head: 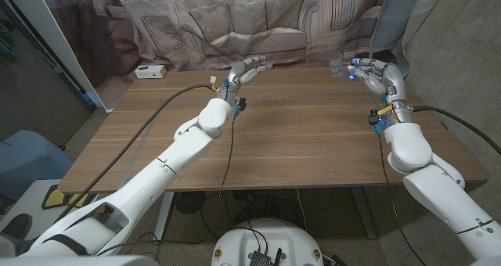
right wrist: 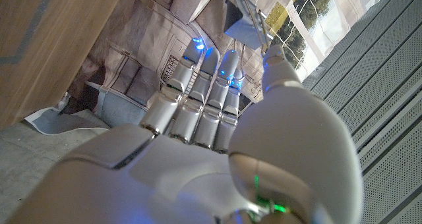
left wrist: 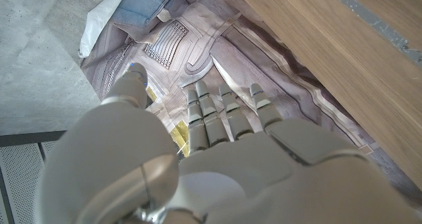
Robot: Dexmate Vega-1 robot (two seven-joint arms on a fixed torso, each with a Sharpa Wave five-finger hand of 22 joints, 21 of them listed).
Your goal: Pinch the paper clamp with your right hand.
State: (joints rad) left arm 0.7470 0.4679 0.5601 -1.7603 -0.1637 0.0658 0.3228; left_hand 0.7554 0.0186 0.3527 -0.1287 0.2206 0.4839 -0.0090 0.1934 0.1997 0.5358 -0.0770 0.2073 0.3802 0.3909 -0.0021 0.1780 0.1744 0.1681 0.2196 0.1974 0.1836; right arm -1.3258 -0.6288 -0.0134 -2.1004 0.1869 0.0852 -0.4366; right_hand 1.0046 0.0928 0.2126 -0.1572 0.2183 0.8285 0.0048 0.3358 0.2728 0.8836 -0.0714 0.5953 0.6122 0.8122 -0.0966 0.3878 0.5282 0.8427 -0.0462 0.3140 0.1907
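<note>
- Bench (head: pixel 297 141): a wooden top seen whole in the head view. Each wrist view catches only a strip of its planks.
- Printed cloth (head: pixel 235 23): it hangs behind the far edge of the bench, with a drawn sofa and window frames. The wrist views show its pattern close up behind the fingers.
- Left robot hand (head: pixel 249 69): raised over the far edge of the bench, left of centre. In the left wrist view (left wrist: pixel 217 138) its fingers reach out straight and slightly apart, with nothing in them, so the hand is part open and empty.
- Right robot hand (head: pixel 377 77): raised over the far right corner of the bench, well apart from the left one. Blue lights glow on its fingers (right wrist: pixel 227 69), plainest in the right wrist view.
- White box (head: pixel 149 71): it sits on the far left corner of the bench. Its markings are too small to read.
- Paper clamp (head: pixel 338 66): a small grey speck at the right fingertips in the head view. The right wrist view shows it better (right wrist: pixel 245 25), a grey body with wire handles, pinched between thumb tip and fingertips, off the bench.
</note>
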